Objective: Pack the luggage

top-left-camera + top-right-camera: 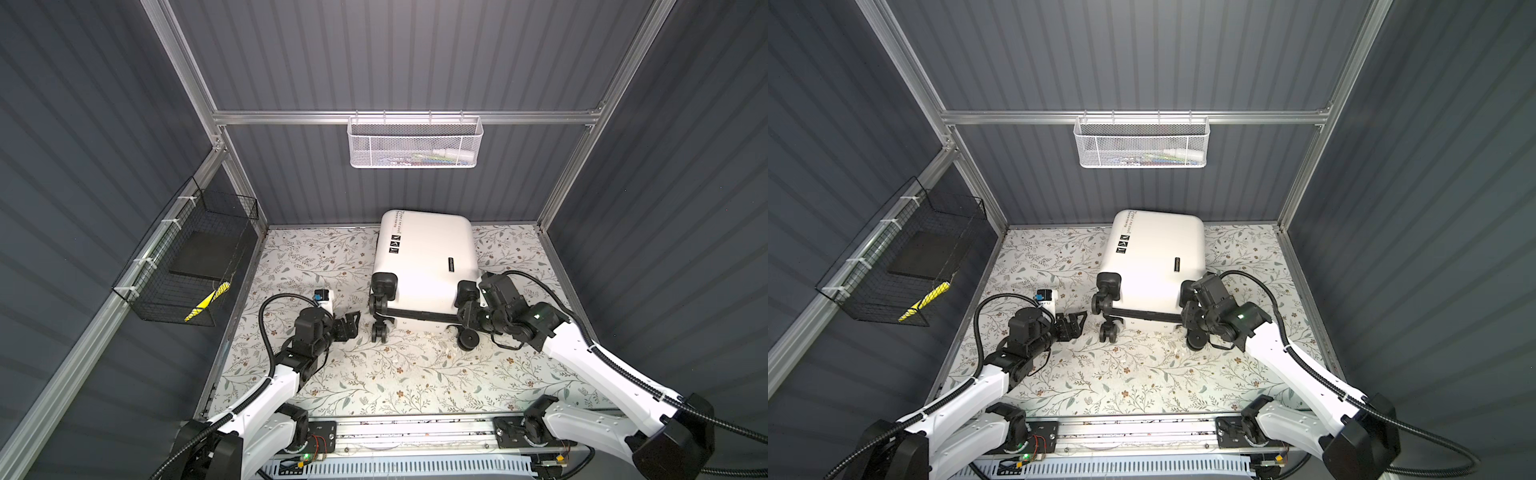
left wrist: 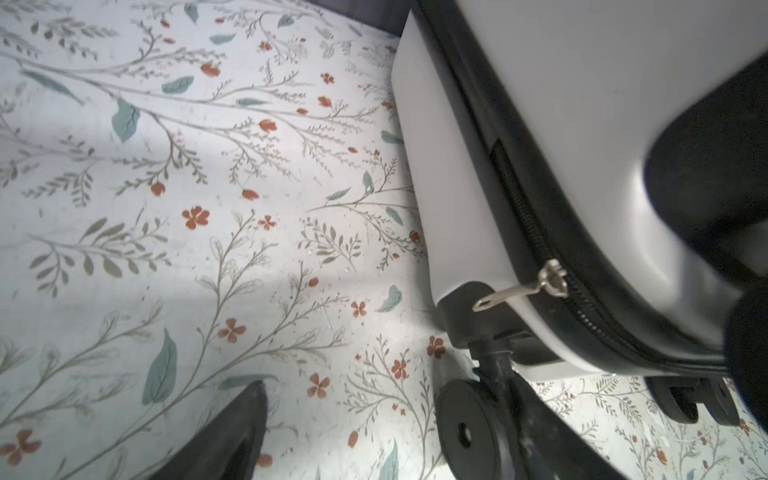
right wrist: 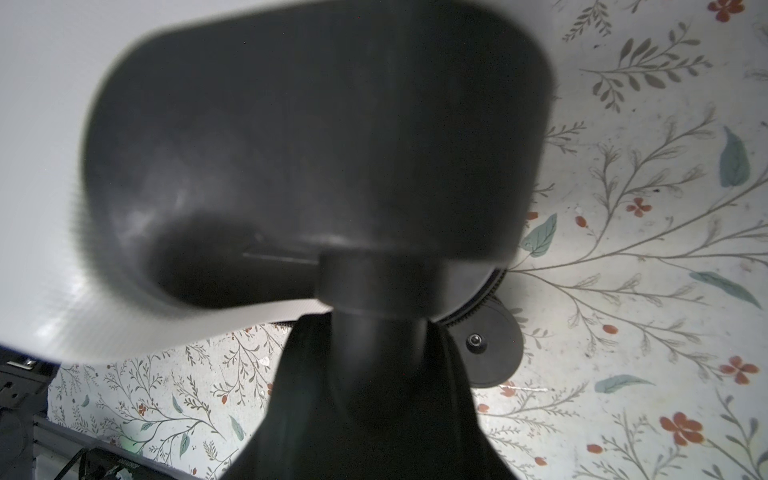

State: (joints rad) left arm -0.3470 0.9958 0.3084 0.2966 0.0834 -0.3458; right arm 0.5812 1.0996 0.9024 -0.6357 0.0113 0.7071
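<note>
**Both top views:** The luggage (image 1: 428, 257), a small white hard-shell case with rounded corners, black script and square icons, lies shut and flat at the back middle of the floral-printed tabletop (image 1: 415, 382). Its black spinner wheels (image 1: 380, 332) face the arms. The left gripper (image 1: 353, 324) hangs just beside the near-left wheels, jaws spread and empty. The right gripper (image 1: 465, 318) sits at the near-right wheel mount, gripping it. Bare tabletop lies open in front of the case and to either side, while the far end is close to the ribbed grey wall (image 1: 415, 62). A white mesh wall basket (image 1: 413, 141) hangs above and a black wire basket (image 1: 195, 266) is on the left wall. A small white piece (image 1: 324, 300) with a blue patch is mounted on the left arm's wrist.

**Left wrist view:** The smooth shell shows a closed black zipper band and a dangling metal zip pull (image 2: 519, 289). One black finger (image 2: 237, 432) lies over the tabletop, apart from a black disc wheel (image 2: 461, 432).

**Right wrist view:** A blurred black wheel housing (image 3: 311, 145) fills the frame against the white shell.
</note>
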